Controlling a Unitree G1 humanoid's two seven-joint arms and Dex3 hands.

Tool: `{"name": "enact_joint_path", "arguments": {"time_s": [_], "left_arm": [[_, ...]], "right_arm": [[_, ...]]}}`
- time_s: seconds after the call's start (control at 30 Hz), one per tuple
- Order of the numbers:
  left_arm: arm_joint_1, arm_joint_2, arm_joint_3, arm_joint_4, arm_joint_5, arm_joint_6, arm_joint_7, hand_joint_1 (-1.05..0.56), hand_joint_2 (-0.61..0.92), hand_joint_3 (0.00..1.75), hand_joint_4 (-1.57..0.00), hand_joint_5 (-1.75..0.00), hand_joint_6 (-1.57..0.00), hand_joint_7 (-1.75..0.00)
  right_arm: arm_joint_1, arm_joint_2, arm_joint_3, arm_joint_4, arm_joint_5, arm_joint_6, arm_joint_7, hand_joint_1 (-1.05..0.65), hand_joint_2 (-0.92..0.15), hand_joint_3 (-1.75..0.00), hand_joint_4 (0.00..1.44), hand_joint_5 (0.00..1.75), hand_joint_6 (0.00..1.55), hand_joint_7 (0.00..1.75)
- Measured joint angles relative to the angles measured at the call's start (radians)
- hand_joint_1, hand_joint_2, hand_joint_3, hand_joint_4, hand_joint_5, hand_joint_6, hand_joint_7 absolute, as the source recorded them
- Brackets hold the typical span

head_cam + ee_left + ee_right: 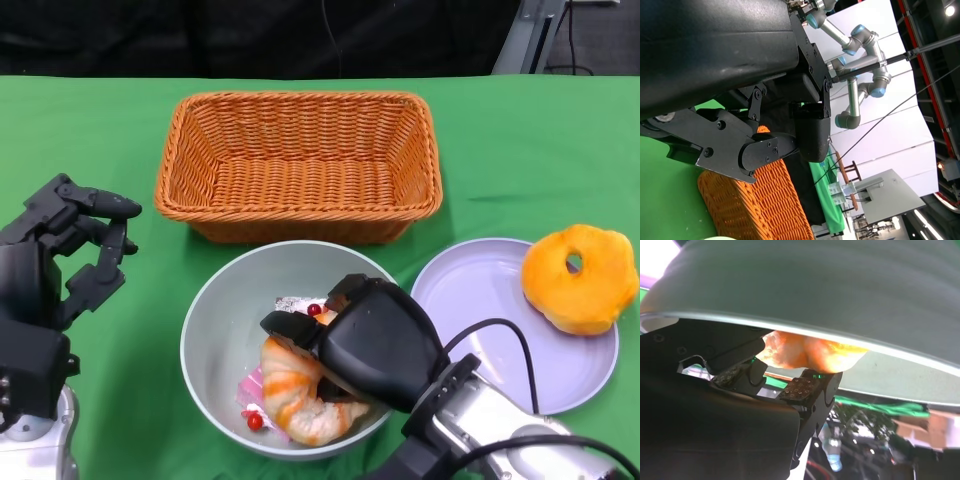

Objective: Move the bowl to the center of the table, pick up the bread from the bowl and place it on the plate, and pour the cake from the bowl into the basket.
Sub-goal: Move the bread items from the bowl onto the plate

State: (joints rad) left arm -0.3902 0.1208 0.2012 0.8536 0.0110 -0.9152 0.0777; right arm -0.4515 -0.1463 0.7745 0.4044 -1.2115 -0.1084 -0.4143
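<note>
Both hands were mine: the right hand [345, 335] was down in the bowl [215, 320], fingers closing around the bread [300, 392] for the plate [480, 300] beside it; the left hand [70, 250] hung empty, fingers closed.

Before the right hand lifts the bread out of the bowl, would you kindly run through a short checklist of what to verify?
1. Right hand is over the bread inside the bowl: ok.
2. Fingers firmly closed on the bread: cannot tell; the wrist view shows pads beside it only.
3. Bare space on the plate beside the orange doughnut: ok.
4. Left hand is apart from the bowl: ok.
5. Cake is free of the bread: cannot tell, partly hidden.
</note>
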Motion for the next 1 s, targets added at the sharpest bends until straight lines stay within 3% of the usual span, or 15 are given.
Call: {"name": "enact_joint_path", "arguments": {"time_s": [0.1,0.23,0.47,0.57,0.63,0.67,0.7,0.83,1.0], "left_arm": [[0.000,0.000,0.000,0.000,0.001,0.000,0.000,-0.12,0.73,0.74,-0.76,-1.50,-0.80,-1.14],[0.000,0.000,-0.001,0.000,0.002,0.000,0.001,-0.12,0.72,0.77,-0.76,-1.51,-0.79,-1.16],[0.000,-0.001,-0.002,0.000,0.008,0.000,0.004,-0.13,0.72,0.76,-0.75,-1.50,-0.79,-1.15],[0.000,-0.001,-0.002,0.000,0.009,0.001,0.004,-0.14,0.73,0.74,-0.75,-1.50,-0.79,-1.14],[0.000,-0.001,-0.002,0.000,0.009,0.001,0.004,-0.13,0.73,0.74,-0.75,-1.50,-0.79,-1.14],[0.000,-0.001,-0.002,0.000,0.008,0.001,0.004,-0.13,0.73,0.74,-0.75,-1.50,-0.79,-1.14],[0.000,-0.001,-0.002,0.000,0.007,0.001,0.004,-0.13,0.73,0.73,-0.74,-1.49,-0.79,-1.14],[0.000,0.000,-0.001,0.002,0.006,0.001,0.004,-0.12,0.74,0.73,-0.74,-1.49,-0.79,-1.14],[0.000,0.002,-0.001,0.005,0.006,0.001,0.004,-0.13,0.73,0.73,-0.75,-1.49,-0.80,-1.13]], "right_arm": [[-0.018,-0.001,0.000,0.032,0.021,-0.028,-0.025,-0.32,-0.86,0.00,0.91,0.78,1.14,0.01],[-0.032,-0.003,-0.004,0.056,0.059,-0.061,-0.026,-0.31,-0.86,0.00,0.78,1.12,1.17,0.01],[-0.048,-0.002,-0.014,0.100,0.105,-0.119,-0.090,-0.28,-0.88,-0.01,0.81,1.25,1.19,0.02],[-0.048,-0.004,-0.031,0.104,0.139,-0.150,-0.095,-0.30,-0.90,0.00,0.72,1.46,1.21,0.06],[-0.048,-0.004,-0.045,0.101,0.154,-0.160,-0.095,-0.31,-0.90,0.00,0.69,1.58,0.94,0.71],[-0.048,-0.004,-0.051,0.098,0.165,-0.163,-0.095,-0.30,-0.90,0.00,0.68,1.62,0.81,0.96],[-0.047,-0.005,-0.057,0.093,0.175,-0.165,-0.095,-0.30,-0.90,0.00,0.68,1.63,0.78,1.01],[-0.044,-0.014,-0.091,0.053,0.221,-0.183,-0.078,-0.28,-0.89,0.00,0.70,1.53,0.82,0.82],[-0.024,-0.027,-0.119,-0.002,0.259,-0.197,-0.032,-0.25,-0.88,0.00,0.70,1.50,0.84,0.78]]}}
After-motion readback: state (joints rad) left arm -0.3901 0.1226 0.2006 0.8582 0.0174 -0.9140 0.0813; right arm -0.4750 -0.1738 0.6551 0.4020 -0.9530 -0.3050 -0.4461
